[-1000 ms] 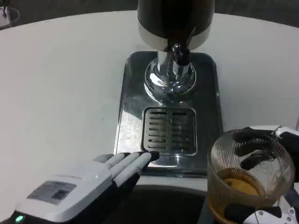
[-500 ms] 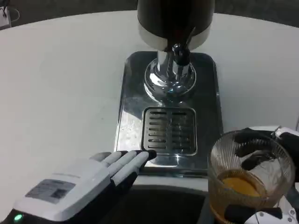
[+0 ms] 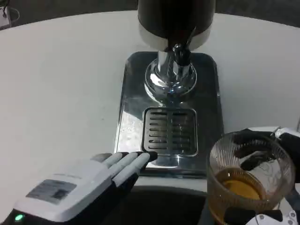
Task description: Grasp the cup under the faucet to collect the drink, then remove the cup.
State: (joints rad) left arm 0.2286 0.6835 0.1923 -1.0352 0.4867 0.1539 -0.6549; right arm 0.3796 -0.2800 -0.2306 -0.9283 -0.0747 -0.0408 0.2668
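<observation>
A ribbed clear glass cup (image 3: 251, 176) with amber drink in its bottom is at the lower right, off the dispenser's tray. My right hand (image 3: 276, 178) grips it, black fingers wrapped around its far side and another below it. The dispenser's faucet (image 3: 178, 54) hangs under the dark tank (image 3: 176, 18), above a chrome column base (image 3: 169, 82). The slotted drip grate (image 3: 169, 131) beneath it is bare. My left hand (image 3: 86, 185) is held flat in the air at the lower left, fingers stretched out together, tips in line with the tray's front edge in the view, holding nothing.
The steel drip tray (image 3: 131, 93) sits mid-table on the white round tabletop (image 3: 61, 84). A dark gap along the table's near edge (image 3: 159, 206) lies between my two hands.
The cup and my right hand sit almost as before, dipping very slightly. My left hand stays put with its fingertips above the table, in line with the tray's front edge in the view.
</observation>
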